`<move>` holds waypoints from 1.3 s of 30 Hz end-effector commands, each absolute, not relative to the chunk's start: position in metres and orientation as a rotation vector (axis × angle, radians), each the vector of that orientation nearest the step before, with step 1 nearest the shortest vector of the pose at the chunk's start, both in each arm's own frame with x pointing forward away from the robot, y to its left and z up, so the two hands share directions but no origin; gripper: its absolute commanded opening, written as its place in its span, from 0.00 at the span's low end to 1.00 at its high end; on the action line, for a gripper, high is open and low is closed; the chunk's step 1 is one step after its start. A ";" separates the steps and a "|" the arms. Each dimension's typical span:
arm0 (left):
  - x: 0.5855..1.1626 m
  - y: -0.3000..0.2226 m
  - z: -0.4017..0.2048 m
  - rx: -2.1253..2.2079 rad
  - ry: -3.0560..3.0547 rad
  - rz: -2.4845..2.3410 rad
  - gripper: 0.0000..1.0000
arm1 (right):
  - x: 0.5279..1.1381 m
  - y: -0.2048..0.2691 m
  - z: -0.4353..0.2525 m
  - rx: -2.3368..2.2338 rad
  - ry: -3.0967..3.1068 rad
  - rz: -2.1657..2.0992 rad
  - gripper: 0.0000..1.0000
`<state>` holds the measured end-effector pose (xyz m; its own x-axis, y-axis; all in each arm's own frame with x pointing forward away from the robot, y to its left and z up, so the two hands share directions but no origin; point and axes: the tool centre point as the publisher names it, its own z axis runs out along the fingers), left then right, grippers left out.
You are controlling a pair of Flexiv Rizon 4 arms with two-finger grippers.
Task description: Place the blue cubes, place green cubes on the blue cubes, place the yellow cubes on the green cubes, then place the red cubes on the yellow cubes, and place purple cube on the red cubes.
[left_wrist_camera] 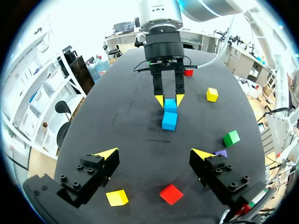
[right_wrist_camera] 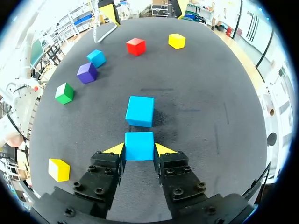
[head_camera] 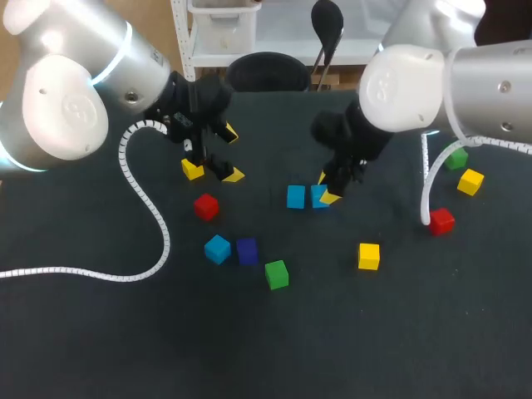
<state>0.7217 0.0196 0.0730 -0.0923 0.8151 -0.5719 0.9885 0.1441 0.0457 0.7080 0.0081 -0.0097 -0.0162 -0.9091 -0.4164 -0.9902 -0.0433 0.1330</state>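
The blue-cube step was in hand: the right gripper (right_wrist_camera: 139, 150) pinched a blue cube (right_wrist_camera: 139, 144) just beside a second blue cube (right_wrist_camera: 140, 111) near the worktop's (head_camera: 374, 332) middle (the left gripper (left_wrist_camera: 155, 154) hung spread), so the next move likely called for letting go, then fetching the third blue cube (head_camera: 217, 248).

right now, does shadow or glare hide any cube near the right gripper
Head view: the right gripper partly covers its held blue cube, no glare on the table. Right wrist view: both cubes evenly lit, the free blue cube throwing only a soft shadow beside it.
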 end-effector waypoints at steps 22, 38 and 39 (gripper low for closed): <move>0.722 0.020 0.073 1.722 1.959 -0.493 1.00 | 0.711 0.010 -0.014 -2.043 2.031 0.619 0.00; 0.722 0.020 0.073 1.722 1.959 -0.493 1.00 | 0.707 0.007 0.001 -2.025 1.994 0.596 0.00; 0.722 0.020 0.073 1.722 1.959 -0.493 1.00 | 0.706 0.008 0.000 -2.027 1.994 0.599 0.00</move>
